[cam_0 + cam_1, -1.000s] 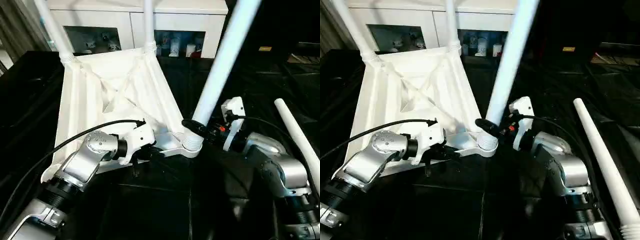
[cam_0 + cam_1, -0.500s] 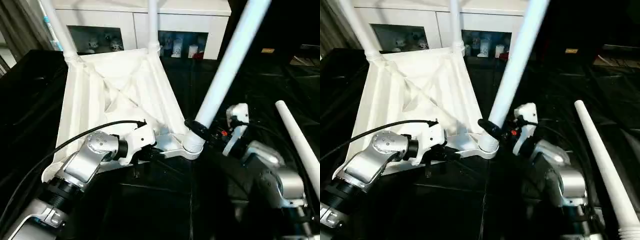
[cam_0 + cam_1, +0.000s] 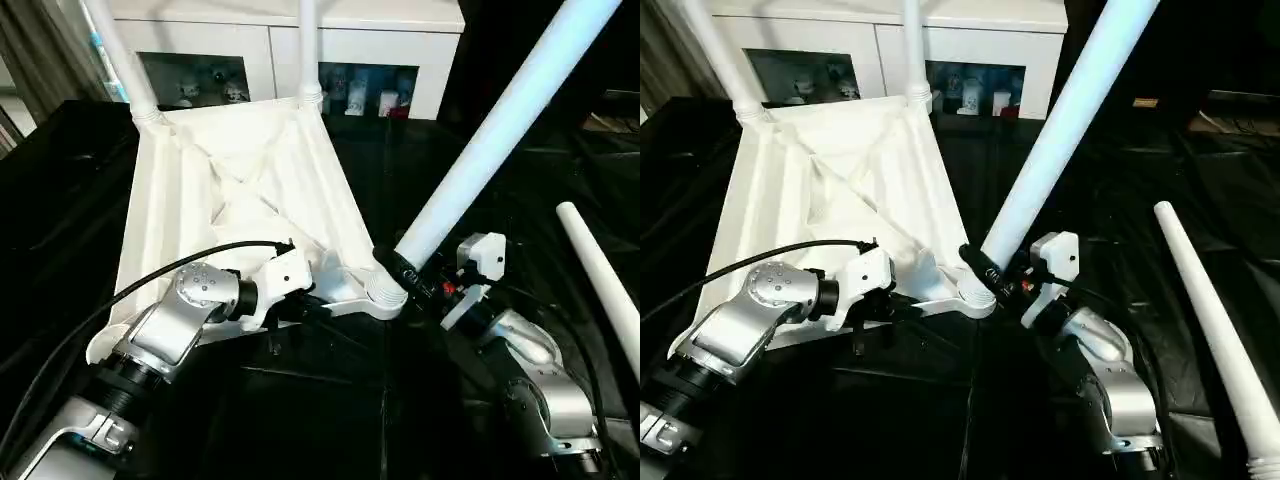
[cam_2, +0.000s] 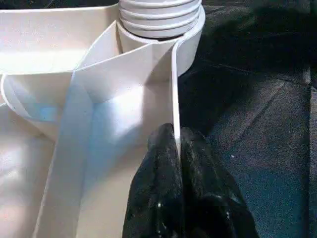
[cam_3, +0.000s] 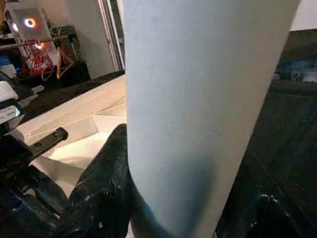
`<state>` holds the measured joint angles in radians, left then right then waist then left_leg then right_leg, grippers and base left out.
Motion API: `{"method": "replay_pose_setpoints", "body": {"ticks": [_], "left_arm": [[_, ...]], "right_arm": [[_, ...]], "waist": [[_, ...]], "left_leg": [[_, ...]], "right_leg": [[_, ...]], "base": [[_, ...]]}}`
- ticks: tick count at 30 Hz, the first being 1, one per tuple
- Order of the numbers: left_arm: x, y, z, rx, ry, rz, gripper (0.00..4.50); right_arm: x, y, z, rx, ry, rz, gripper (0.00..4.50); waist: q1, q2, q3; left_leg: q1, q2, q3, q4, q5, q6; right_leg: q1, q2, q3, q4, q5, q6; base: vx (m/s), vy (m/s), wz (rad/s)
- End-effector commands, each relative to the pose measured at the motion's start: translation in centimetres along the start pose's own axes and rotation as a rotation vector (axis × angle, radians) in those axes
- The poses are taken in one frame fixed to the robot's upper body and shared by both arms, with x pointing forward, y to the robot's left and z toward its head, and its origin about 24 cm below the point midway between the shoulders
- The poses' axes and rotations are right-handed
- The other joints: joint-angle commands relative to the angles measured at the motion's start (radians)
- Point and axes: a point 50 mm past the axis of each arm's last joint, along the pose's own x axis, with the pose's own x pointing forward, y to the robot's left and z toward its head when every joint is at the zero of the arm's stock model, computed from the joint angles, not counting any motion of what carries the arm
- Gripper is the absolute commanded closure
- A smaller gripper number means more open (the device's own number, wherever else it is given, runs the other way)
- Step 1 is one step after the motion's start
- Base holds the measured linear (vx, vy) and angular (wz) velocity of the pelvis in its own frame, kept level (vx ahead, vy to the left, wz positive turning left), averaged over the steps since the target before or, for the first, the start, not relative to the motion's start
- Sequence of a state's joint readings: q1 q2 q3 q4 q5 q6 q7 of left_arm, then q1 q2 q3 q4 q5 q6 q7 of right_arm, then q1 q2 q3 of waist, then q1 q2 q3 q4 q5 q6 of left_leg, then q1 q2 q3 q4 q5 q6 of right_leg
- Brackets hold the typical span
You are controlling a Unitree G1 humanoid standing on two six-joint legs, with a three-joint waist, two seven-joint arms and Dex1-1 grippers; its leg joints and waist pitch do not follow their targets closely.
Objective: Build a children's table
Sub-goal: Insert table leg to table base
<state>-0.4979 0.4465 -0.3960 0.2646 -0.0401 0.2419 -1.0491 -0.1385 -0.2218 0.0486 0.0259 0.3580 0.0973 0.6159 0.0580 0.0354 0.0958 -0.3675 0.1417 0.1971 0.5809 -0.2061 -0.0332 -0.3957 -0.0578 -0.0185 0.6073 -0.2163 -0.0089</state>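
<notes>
Left eye view: white plastic rectangular tabletop (image 3: 235,200) lies upside down on the black work surface (image 3: 330,410), ribbed underside up. Two white tube legs stand in the far corner sockets (image 3: 115,55) (image 3: 307,45).

- Third long white tapered leg (image 3: 490,140) sits with its foot at the near round corner socket (image 3: 383,292) but leans strongly toward the robot's right, not upright.
- Right gripper (image 3: 408,275) clamped around this leg just above the socket; black fingers (image 5: 101,191) wrap the tube.
- Left gripper (image 4: 177,148) pinched shut on the thin white rim wall of the tabletop near that socket.
- Fourth white leg (image 3: 605,290) lies loose at the right, well apart.

Risks, as judged: forcing or turning the leg while tilted may cross-seat or jam it; leverage could lift or skid the top if the rim pinch slips.

Unclear: how deep the leg foot sits; leg tops cut off.
</notes>
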Motion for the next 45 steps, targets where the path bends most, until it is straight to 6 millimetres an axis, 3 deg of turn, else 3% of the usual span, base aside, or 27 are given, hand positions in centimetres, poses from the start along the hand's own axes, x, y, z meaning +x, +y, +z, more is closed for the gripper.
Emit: {"method": "replay_pose_setpoints", "body": {"ticks": [1,5,7,10,14,19,24,26,31,36,37,45], "left_arm": [[-0.5,-0.1,-0.9,-0.006,0.05,-0.002,4.5],[-0.5,-0.3,-1.1,-0.004,0.059,-0.018,4.5],[-0.5,-0.3,-1.1,-0.004,0.059,-0.019,4.5],[-0.5,-0.5,-1.2,-0.007,0.063,-0.023,4.5],[-0.5,-0.5,-1.3,-0.009,0.065,-0.025,4.5],[-0.7,-0.9,-1.5,-0.01,0.069,-0.06,4.5],[-0.9,-1.0,-1.5,-0.011,0.07,-0.079,4.5],[-1.0,-1.0,-1.5,-0.013,0.07,-0.087,4.5],[-0.9,-1.2,-1.4,-0.014,0.063,-0.077,4.5],[-0.9,-1.1,-1.5,-0.017,0.066,-0.074,4.5],[-0.9,-1.1,-1.5,-0.018,0.069,-0.074,4.5],[-1.1,-0.7,-1.7,-0.019,0.082,-0.058,4.5]], "right_arm": [[-1.8,-0.3,-4.2,0.02,0.281,-0.026,2.66],[-1.6,0.1,-4.4,-0.012,0.371,0.076,2.66],[-1.6,0.2,-4.5,-0.016,0.381,0.09,2.66],[-1.6,0.6,-4.7,-0.022,0.431,0.151,2.66],[-1.4,0.8,-4.9,-0.002,0.451,0.171,2.66],[-0.6,-0.3,-4.8,0.005,0.478,0.155,2.66],[0.6,-1.2,-3.9,-0.01,0.456,0.136,2.66],[0.9,-1.4,-3.6,-0.005,0.449,0.135,2.66],[1.1,-1.4,-3.9,-0.011,0.498,0.166,2.66],[0.4,-1.6,-4.6,-0.005,0.525,0.161,2.66],[0.3,-1.6,-4.7,-0.003,0.528,0.159,2.66],[0.2,-1.4,-5.2,0.011,0.511,0.124,2.66]], "waist": [[-0.003,0.005,-0.036],[-0.006,-0.001,-0.033],[-0.007,0.002,-0.033],[-0.007,-0.008,-0.033],[-0.007,-0.005,-0.033],[-0.018,-0.007,-0.025],[-0.022,-0.013,-0.024],[-0.027,-0.022,-0.02],[-0.027,-0.024,-0.017],[-0.024,-0.024,-0.019],[-0.023,-0.02,-0.02],[-0.023,-0.017,-0.019]], "left_leg": [[0.01,0.095,-0.047,-0.088,-0.225,0.046],[0.012,0.095,-0.047,-0.09,-0.246,0.038],[0.011,0.096,-0.047,-0.091,-0.24,0.041],[0.011,0.096,-0.046,-0.09,-0.226,0.048],[0.013,0.098,-0.047,-0.093,-0.231,0.05],[0.022,0.098,-0.05,-0.103,-0.305,0.019],[0.022,0.098,-0.049,-0.104,-0.289,0.019],[0.017,0.098,-0.052,-0.108,-0.311,0.016],[0.024,0.1,-0.056,-0.11,-0.345,0.003],[0.024,0.101,-0.051,-0.111,-0.32,0.003],[0.025,0.1,-0.051,-0.111,-0.323,0.002],[0.027,0.1,-0.051,-0.113,-0.357,-0.008]], "right_leg": [[0.035,-0.095,0.053,-0.081,-0.143,-0.255],[0.032,-0.097,0.056,-0.086,-0.189,-0.241],[0.031,-0.097,0.056,-0.086,-0.185,-0.241],[0.033,-0.097,0.056,-0.085,-0.172,-0.241],[0.031,-0.096,0.054,-0.087,-0.171,-0.243],[0.029,-0.1,0.057,-0.098,-0.286,-0.231],[0.027,-0.099,0.06,-0.1,-0.292,-0.226],[0.029,-0.101,0.058,-0.104,-0.353,-0.213],[0.017,-0.102,0.062,-0.112,-0.443,-0.187],[0.018,-0.099,0.062,-0.106,-0.345,-0.205],[0.019,-0.099,0.062,-0.106,-0.343,-0.207],[0.016,-0.098,0.063,-0.111,-0.369,-0.201]], "base": [[0.0,0.0,0.0],[0.0,0.0,0.0],[0.0,0.0,0.0],[0.0,0.0,0.0],[0.0,0.0,0.0],[0.0,0.0,0.0],[0.0,0.0,0.0],[0.0,0.0,0.0],[0.0,0.0,0.0],[0.0,0.0,0.0],[0.0,0.0,0.0],[0.0,0.0,0.0]]}}
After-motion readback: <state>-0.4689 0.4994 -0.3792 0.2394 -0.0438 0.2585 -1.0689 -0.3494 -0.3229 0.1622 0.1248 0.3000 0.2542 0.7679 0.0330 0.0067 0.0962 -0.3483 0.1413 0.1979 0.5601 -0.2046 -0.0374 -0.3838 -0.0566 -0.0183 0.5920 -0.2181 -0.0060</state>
